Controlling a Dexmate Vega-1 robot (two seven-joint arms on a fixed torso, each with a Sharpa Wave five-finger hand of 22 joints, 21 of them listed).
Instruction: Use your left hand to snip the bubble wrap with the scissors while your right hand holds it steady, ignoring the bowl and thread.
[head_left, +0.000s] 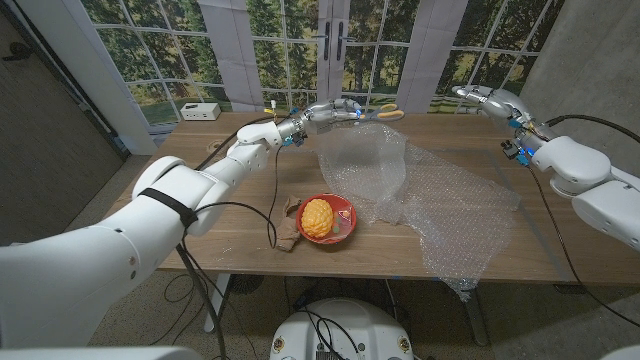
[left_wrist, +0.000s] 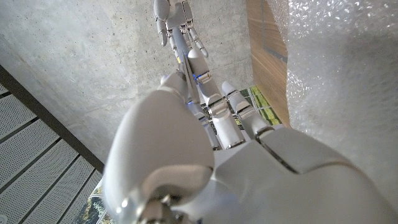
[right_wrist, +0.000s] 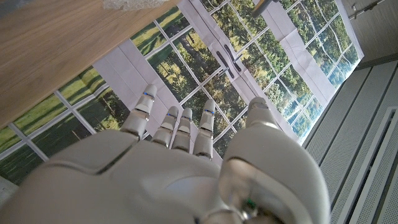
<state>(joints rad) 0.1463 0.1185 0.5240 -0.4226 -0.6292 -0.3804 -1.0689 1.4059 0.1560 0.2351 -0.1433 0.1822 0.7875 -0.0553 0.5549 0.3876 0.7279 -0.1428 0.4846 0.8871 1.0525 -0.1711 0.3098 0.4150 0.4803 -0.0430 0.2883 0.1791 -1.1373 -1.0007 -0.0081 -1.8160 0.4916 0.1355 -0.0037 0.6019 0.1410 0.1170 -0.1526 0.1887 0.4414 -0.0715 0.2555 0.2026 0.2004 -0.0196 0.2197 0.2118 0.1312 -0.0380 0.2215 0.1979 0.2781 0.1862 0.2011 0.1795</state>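
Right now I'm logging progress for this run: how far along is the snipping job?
Early stage. Nothing looks cut: the bubble wrap lies spread and whole. In hand: the left hand holds the yellow-handled scissors above the table. Left: bringing the raised, empty right hand down to steady the wrap, then snipping.

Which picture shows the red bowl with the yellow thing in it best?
The head view: the red bowl sits whole near the table's front edge, beside the bubble wrap. The wrist views give no look at it.
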